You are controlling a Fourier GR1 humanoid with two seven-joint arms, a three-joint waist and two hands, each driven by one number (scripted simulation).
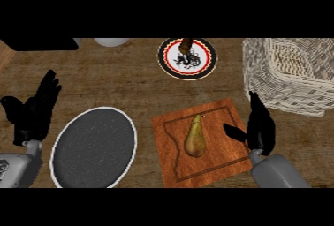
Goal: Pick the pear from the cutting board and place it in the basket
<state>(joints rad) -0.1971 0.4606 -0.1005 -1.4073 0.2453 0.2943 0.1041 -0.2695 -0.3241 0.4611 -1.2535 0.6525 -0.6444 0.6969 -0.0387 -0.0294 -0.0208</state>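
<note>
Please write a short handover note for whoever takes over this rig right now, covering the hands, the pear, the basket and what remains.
Left hand: open, fingers up, resting at the view's left edge beside the dark oval plate; holds nothing.
Right hand: open, fingers straight, over the right edge of the cutting board, just right of the pear; not touching it as far as the view shows.
Pear: lying on the cutting board, stem end pointing away from the robot.
Basket: white wicker, beyond and right of the board; nothing visible inside.
Done: nothing yet; the right hand is near the pear.
Left: grasp the pear, lift it, carry it to the basket, release.
</note>
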